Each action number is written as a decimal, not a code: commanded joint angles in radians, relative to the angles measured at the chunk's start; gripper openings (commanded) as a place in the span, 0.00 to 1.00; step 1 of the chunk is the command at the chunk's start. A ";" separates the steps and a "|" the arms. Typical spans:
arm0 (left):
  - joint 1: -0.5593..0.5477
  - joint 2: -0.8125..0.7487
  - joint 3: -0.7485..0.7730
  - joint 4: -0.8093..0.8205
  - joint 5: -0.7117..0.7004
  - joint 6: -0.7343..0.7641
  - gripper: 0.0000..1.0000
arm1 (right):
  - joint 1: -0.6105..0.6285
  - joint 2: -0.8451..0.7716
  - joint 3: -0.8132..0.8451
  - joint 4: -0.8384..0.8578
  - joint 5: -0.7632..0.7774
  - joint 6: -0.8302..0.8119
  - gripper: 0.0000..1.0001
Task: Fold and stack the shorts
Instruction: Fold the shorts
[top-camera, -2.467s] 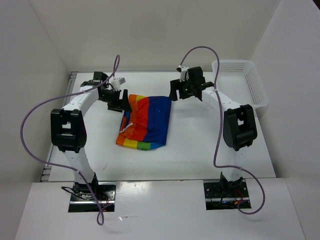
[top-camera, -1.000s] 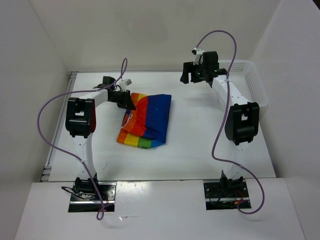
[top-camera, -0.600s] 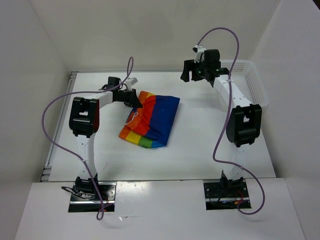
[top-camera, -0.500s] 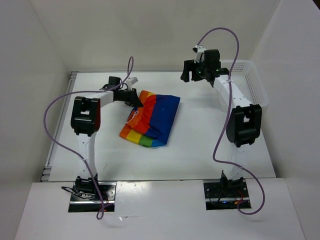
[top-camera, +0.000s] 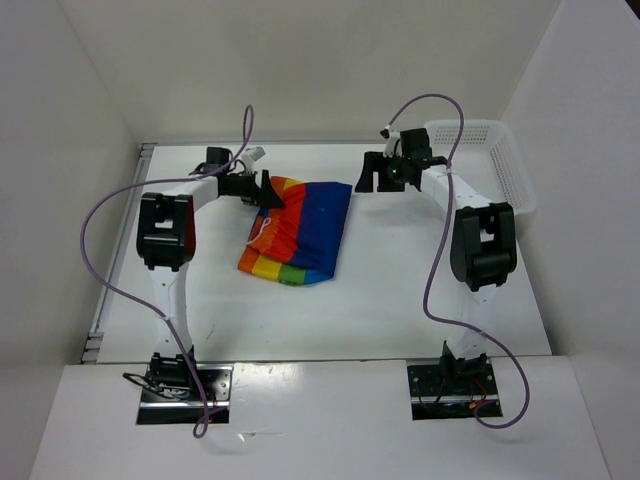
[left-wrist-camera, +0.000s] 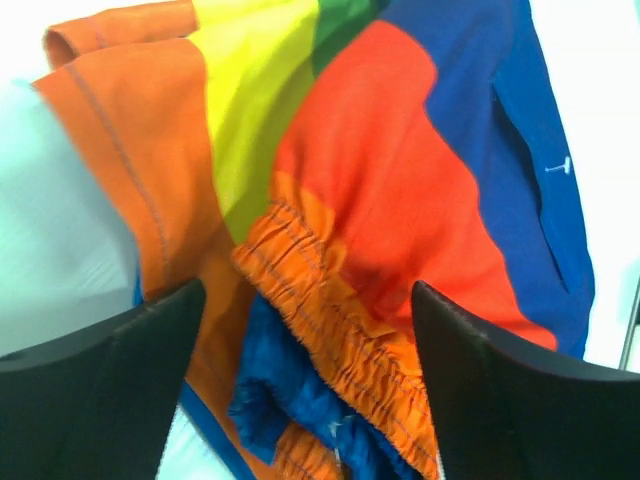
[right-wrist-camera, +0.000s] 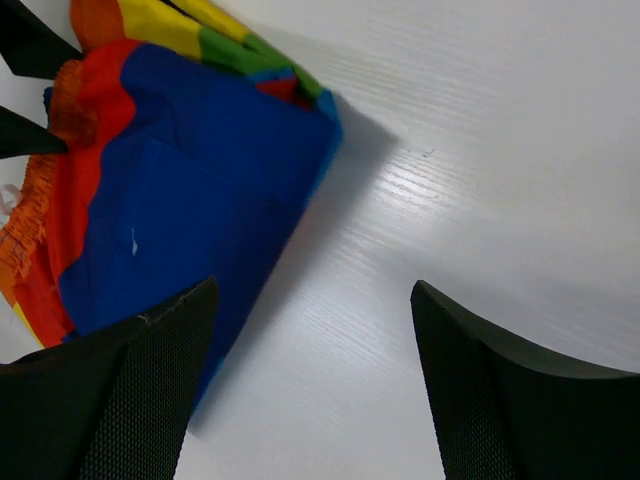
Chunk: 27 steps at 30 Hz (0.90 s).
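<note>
The rainbow-striped shorts (top-camera: 300, 230) lie folded on the white table, blue side to the right and the gathered orange waistband (left-wrist-camera: 340, 340) on the left. My left gripper (top-camera: 264, 189) is open at the shorts' far left corner. In the left wrist view (left-wrist-camera: 305, 292) its fingers stand wide apart with the waistband and a blue inner fold between them, not pinched. My right gripper (top-camera: 366, 179) is open just beyond the shorts' far right corner. In the right wrist view (right-wrist-camera: 312, 290) it hangs over bare table beside the blue edge (right-wrist-camera: 200, 200).
A white mesh plastic basket (top-camera: 520, 185) stands at the back right of the table, right of my right arm. White walls close in the table on the left, back and right. Purple cables loop off both arms.
The right gripper shifted slightly right beside the shorts' far right corner. The left gripper shifted along the far left corner, and the shorts slid slightly.
</note>
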 joint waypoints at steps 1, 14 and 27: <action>0.070 -0.041 -0.005 -0.110 -0.089 0.031 0.93 | 0.006 0.026 0.002 0.058 -0.048 0.081 0.83; 0.098 -0.041 0.059 -0.220 -0.118 0.031 0.99 | 0.063 0.232 0.158 0.144 -0.190 0.202 0.83; 0.041 -0.041 0.360 -0.486 -0.503 0.031 0.99 | 0.063 0.119 0.125 0.107 -0.167 0.129 0.87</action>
